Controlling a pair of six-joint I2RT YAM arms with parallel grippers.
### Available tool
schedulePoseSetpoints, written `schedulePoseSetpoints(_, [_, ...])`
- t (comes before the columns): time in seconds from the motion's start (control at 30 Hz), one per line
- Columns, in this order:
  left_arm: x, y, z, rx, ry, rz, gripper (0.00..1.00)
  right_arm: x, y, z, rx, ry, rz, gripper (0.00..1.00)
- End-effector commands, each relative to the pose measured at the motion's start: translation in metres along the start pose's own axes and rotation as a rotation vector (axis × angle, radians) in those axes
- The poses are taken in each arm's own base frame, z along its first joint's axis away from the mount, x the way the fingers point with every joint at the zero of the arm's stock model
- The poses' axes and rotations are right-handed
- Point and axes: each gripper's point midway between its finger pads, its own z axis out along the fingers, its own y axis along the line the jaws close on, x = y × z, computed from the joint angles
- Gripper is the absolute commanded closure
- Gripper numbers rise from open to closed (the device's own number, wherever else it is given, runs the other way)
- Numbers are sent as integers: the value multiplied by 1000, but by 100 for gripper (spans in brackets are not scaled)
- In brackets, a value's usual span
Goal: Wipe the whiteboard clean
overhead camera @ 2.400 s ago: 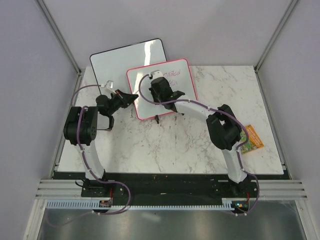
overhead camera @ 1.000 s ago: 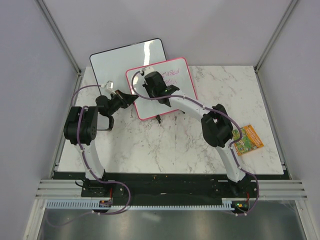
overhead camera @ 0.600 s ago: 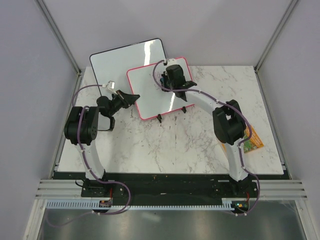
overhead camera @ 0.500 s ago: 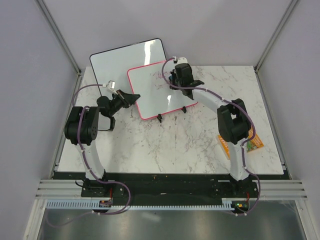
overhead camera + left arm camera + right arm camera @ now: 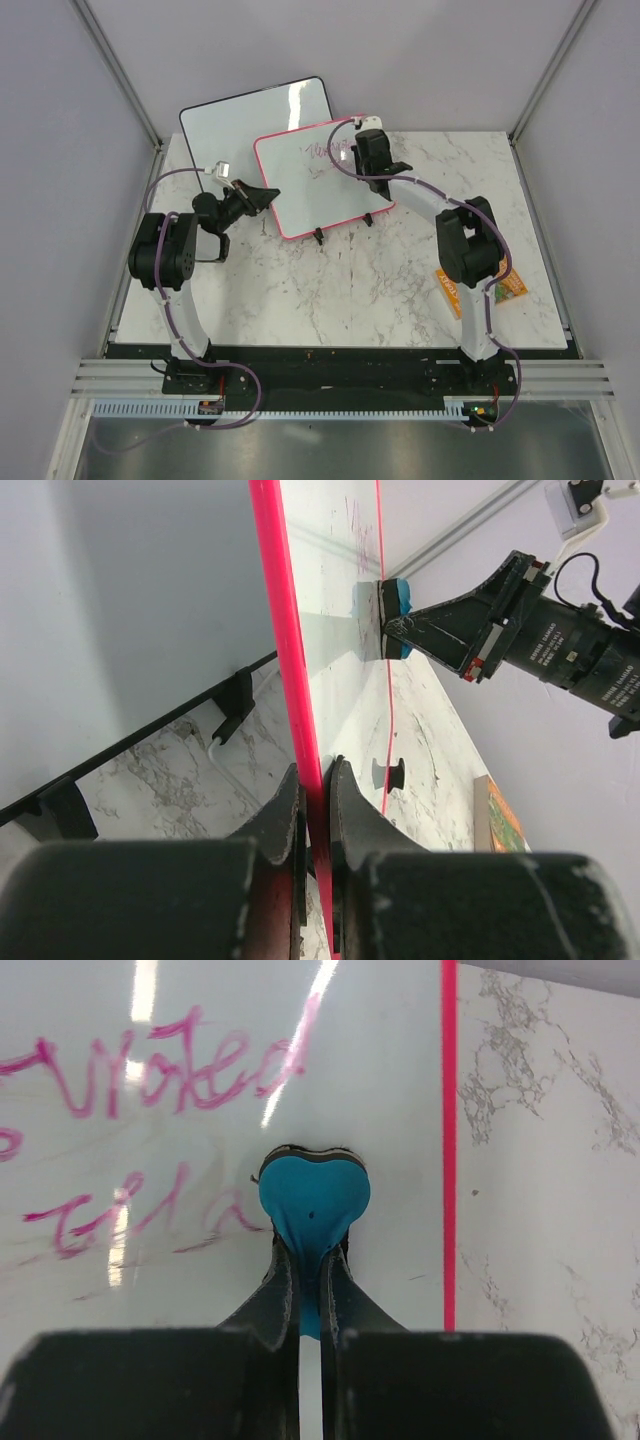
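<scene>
The small whiteboard (image 5: 315,185) with the pink-red frame stands tilted on black feet at the back of the table, purple handwriting (image 5: 150,1070) near its top. My left gripper (image 5: 262,196) is shut on its left frame edge (image 5: 300,750). My right gripper (image 5: 362,160) is shut on a blue eraser (image 5: 314,1195) and presses it against the board near the right frame edge, just right of the writing. The eraser also shows in the left wrist view (image 5: 392,598).
A larger black-framed whiteboard (image 5: 240,115) leans behind the small one at the back left. A colourful flat packet (image 5: 495,285) lies near the right table edge beside my right arm. Grey walls enclose the marble table (image 5: 330,290).
My right gripper swept the eraser across the board from the left side to the upper right. Some purple writing shows at the top. My left gripper held the frame still.
</scene>
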Motion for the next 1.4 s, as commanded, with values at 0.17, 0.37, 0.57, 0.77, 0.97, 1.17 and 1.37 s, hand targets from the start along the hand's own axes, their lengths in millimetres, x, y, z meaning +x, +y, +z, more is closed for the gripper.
schedulePoseSetpoints(0.17, [20, -5, 0, 65, 65, 154, 98, 36, 116, -6, -325, 99, -181, 100])
schedulePoseSetpoints(0.37, [24, -8, 2, 77, 82, 162, 98, 41, 184, -18, -475, 67, -289, 100])
schedulePoseSetpoints(0.57, [26, -11, 3, 85, 87, 174, 98, 71, 249, -41, -644, 93, -382, 100])
schedulePoseSetpoints(0.77, [27, -13, 4, 87, 92, 178, 98, 72, 266, -40, -626, 77, -383, 100])
schedulePoseSetpoints(0.97, [28, -13, 3, 88, 91, 179, 98, 41, 208, 0, -379, 34, -288, 100])
schedulePoseSetpoints(1.17, [28, -13, 3, 88, 91, 179, 98, 29, 119, 39, -148, 74, -156, 100])
schedulePoseSetpoints(1.37, [26, -13, 3, 86, 88, 182, 98, 44, 52, 49, -38, 186, -124, 100])
